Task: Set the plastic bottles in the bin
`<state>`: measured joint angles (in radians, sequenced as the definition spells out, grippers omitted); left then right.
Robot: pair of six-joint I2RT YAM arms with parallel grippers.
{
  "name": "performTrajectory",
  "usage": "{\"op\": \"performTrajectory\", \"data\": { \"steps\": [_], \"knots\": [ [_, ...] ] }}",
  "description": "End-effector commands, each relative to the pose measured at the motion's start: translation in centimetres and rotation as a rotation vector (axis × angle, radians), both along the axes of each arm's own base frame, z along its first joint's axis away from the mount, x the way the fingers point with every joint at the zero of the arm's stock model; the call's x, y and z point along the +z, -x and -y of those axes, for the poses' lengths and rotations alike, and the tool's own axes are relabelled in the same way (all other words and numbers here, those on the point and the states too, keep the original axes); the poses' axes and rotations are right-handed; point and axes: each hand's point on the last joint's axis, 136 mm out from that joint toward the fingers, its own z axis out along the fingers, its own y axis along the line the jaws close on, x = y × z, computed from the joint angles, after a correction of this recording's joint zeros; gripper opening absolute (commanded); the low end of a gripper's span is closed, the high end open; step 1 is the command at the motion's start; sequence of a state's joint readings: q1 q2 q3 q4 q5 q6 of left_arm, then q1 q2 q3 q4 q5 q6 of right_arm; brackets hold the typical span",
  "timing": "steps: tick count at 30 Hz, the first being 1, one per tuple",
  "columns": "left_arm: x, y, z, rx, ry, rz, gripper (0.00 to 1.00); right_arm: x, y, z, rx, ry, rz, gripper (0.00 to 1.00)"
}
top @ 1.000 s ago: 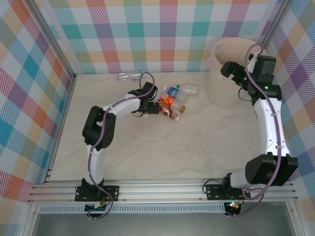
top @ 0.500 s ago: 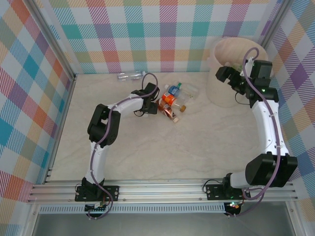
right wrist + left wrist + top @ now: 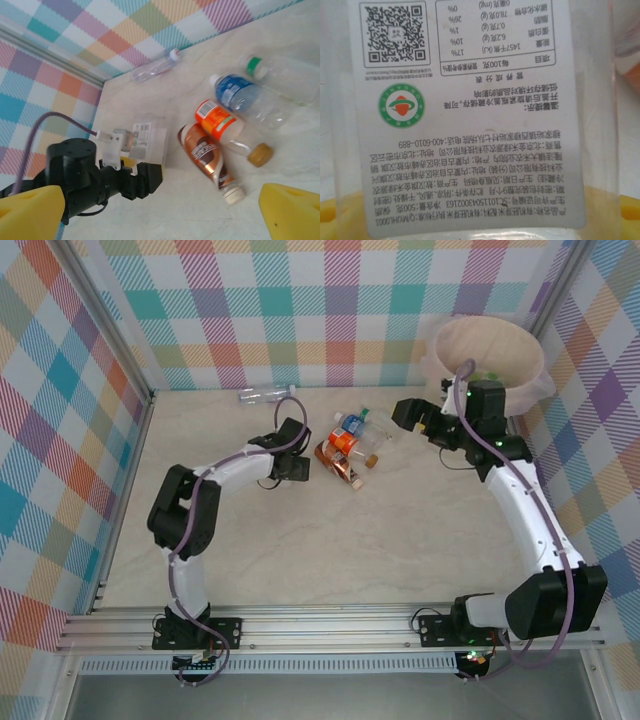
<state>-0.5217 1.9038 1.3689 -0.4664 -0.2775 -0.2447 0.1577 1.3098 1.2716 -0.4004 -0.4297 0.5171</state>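
Bright even light, soft shadows

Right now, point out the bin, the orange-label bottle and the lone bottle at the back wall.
bin [image 3: 485, 340], top external view, inner far wall.
orange-label bottle [image 3: 215, 119], right wrist view, on its label.
lone bottle [image 3: 265, 393], top external view, mid-body.

table [image 3: 330, 540]: pale cream marbled top, under left gripper [image 3: 298, 468] and right gripper [image 3: 408, 412]
walls [image 3: 300, 310]: pastel plaid, ahead of both grippers and on each one's outer side
corner post [image 3: 110, 328]: silver aluminium, tilted, well beyond left gripper, far left
rails [image 3: 330, 625]: slotted aluminium, well behind both grippers, along near table edge
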Motion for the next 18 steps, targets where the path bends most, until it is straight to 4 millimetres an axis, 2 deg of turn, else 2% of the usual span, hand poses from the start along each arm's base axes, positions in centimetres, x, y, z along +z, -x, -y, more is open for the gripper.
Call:
{"op": "performTrajectory", "data": {
  "steps": [1,5,10,14,18],
  "knots": [
    [5.6,0.7,2.2,-0.06,0.063,0.153,0.71,0.1,0.0,-1.9,0.011,-0.059,0.002,1.0],
    [9.2,3.1,4.7,-0.133,0.113,0.227,0.7,-1.4,-0.4,-4.7,0.056,-0.102,-0.04,1.0],
    [12.7,6.2,7.8,-0.238,0.147,0.325,0.71,-2.2,0.0,-8.8,0.191,-0.162,-0.079,1.0],
    [14.4,7.8,9.5,-0.304,0.163,0.385,0.7,-1.8,0.7,-11.8,0.306,-0.226,-0.073,1.0],
    [15.7,8.5,10.9,-0.365,0.185,0.43,0.7,-2.0,0.8,-13.0,0.331,-0.226,-0.064,1.0]
  ]
}}
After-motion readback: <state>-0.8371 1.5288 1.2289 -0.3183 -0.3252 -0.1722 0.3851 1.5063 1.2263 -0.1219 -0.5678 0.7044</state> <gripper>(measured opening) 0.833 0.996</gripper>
